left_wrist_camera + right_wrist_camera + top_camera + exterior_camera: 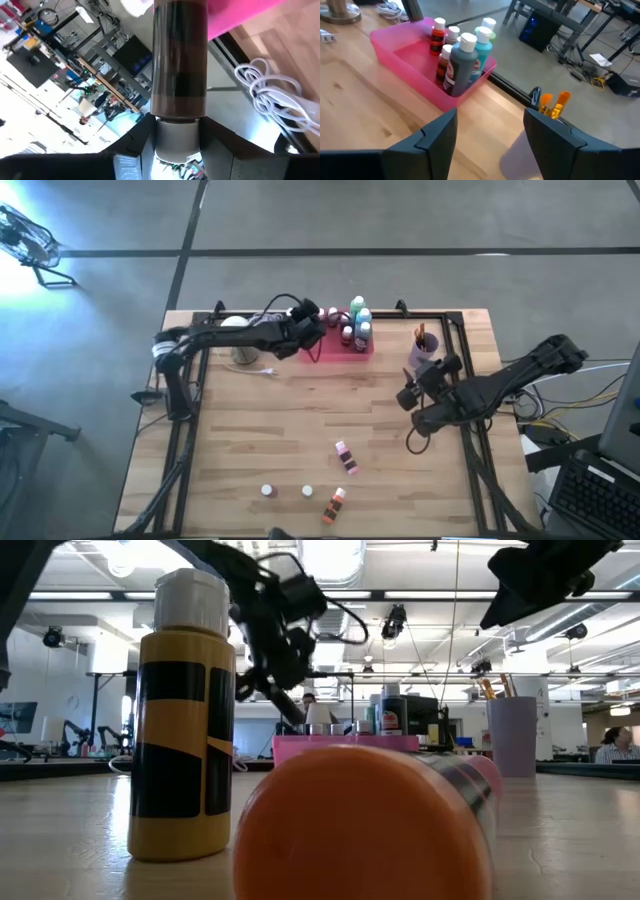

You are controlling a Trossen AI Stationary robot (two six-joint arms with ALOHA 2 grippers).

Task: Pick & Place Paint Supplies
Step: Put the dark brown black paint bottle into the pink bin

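An orange-bottomed bottle lying on its side (365, 825) fills the low view's foreground, with an upright yellow bottle with a white cap (183, 720) beside it. The left gripper (305, 335) hangs over the left end of the pink rectangular plastic tray (405, 52), its jaws clamped on the cap of a brown bottle (179, 57). Blue and green bottles (465, 62) stand in the tray's other end. The right gripper (412, 393), jaws apart and empty, hovers near a lilac cup holding brushes (424, 345)
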